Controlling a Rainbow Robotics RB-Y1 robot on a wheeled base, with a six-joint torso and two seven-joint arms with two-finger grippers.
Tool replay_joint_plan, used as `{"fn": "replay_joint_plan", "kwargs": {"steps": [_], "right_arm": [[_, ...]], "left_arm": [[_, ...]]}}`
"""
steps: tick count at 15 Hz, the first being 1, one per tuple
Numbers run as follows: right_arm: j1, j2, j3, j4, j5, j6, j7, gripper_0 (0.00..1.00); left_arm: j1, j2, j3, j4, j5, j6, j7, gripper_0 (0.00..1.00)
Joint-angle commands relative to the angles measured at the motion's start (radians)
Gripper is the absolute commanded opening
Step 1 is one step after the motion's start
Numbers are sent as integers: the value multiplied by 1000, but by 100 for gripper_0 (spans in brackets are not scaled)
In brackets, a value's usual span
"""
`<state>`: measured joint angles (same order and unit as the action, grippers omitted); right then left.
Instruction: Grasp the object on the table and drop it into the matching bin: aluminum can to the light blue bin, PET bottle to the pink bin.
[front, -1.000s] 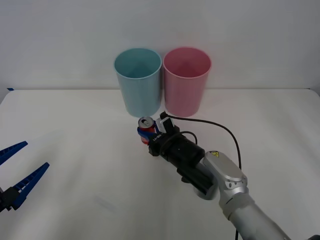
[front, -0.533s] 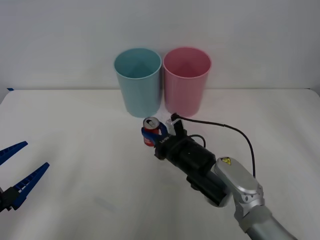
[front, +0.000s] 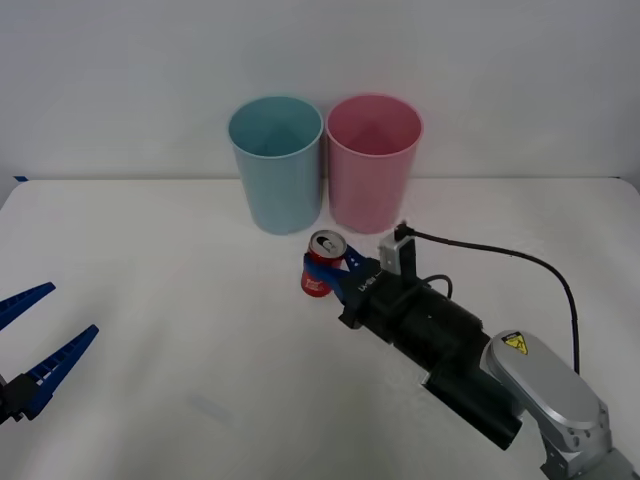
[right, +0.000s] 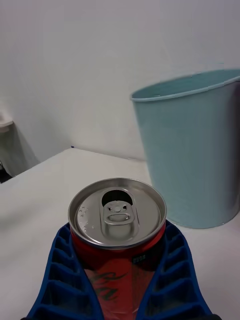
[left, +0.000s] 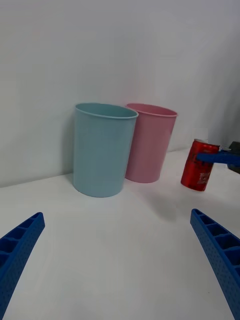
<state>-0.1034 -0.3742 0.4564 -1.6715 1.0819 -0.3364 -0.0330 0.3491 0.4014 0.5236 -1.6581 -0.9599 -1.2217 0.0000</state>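
Right hand (front: 335, 268) grips red aluminum can (front: 322, 264) upright at frame center, just before light blue bin (front: 276, 163) and pink bin (front: 373, 161). Left hand (front: 40, 350) spread open, lower left, over white desk (front: 150, 300).

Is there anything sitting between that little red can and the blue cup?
No. In the front view only bare white table lies between the aluminum can, clamped in the right gripper, and the light blue bin.

All views share light blue bin (front: 276, 160).
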Motion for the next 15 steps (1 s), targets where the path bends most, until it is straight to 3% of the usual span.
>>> {"fn": "replay_joint_plan", "kwargs": {"steps": [1, 8, 15], "right_arm": [[33, -58, -13, -108, 1, 2, -85, 0], [-2, -147, -81, -258, 0, -4, -309, 0], [-239, -181, -87, -179, -45, -1, -369, 0]], "left_arm": [[0, 0, 0, 0, 0, 0, 0, 100], [0, 0, 0, 0, 0, 0, 0, 100], [0, 0, 0, 0, 0, 0, 0, 100]]}}
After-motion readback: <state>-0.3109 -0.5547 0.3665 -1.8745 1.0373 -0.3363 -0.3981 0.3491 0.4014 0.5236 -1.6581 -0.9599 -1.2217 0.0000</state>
